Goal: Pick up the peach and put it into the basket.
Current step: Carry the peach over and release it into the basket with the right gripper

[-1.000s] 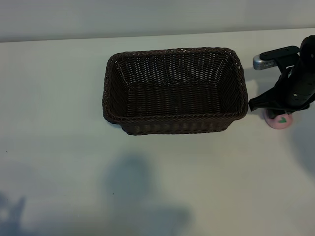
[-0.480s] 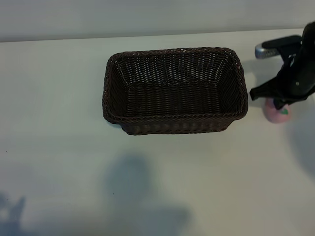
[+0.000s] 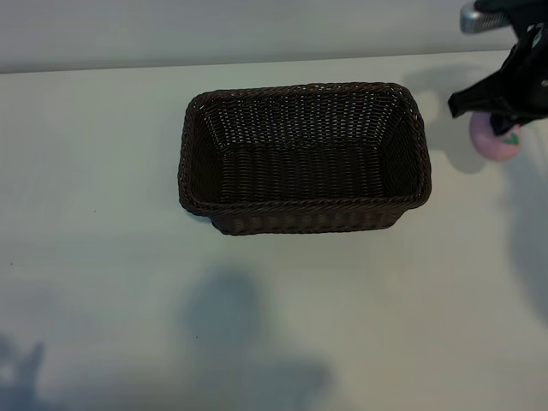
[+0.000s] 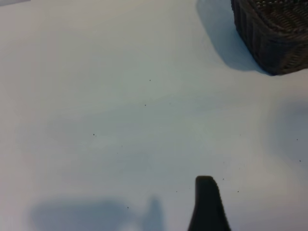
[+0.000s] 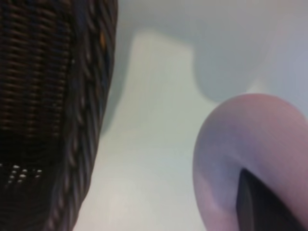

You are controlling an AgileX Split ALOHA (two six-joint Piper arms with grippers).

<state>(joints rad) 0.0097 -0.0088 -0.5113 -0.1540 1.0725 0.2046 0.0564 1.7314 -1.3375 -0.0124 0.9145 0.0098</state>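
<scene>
Exterior view: the right gripper (image 3: 503, 116) hung at the far right of the white table (image 3: 103, 257), to the right of the basket (image 3: 305, 157) and clear of its rim. Its dark fingers were closed on the peach (image 3: 495, 137), a pale pink ball with a small green leaf mark on the side facing the camera. The peach was held above the tabletop, its shadow lying on the table between it and the basket's right end. The basket stood upright near the middle of the table, a dark brown woven rectangle with rounded corners and sloping sides; nothing lay on its woven floor.

Right wrist view: the peach (image 5: 250, 159) filled 1 corner of the frame, with a dark fingertip (image 5: 257, 204) pressed against its surface. The outer woven wall of the basket (image 5: 57, 110) stood close beside it, a strip of bare table (image 5: 149, 144) lying between the 2.

Left wrist view: 1 dark finger (image 4: 208, 204) of the left gripper showed over bare table (image 4: 120, 96), its partner out of frame and the jaws standing open, holding nothing. A corner of the basket (image 4: 272, 33) sat well apart from it.
</scene>
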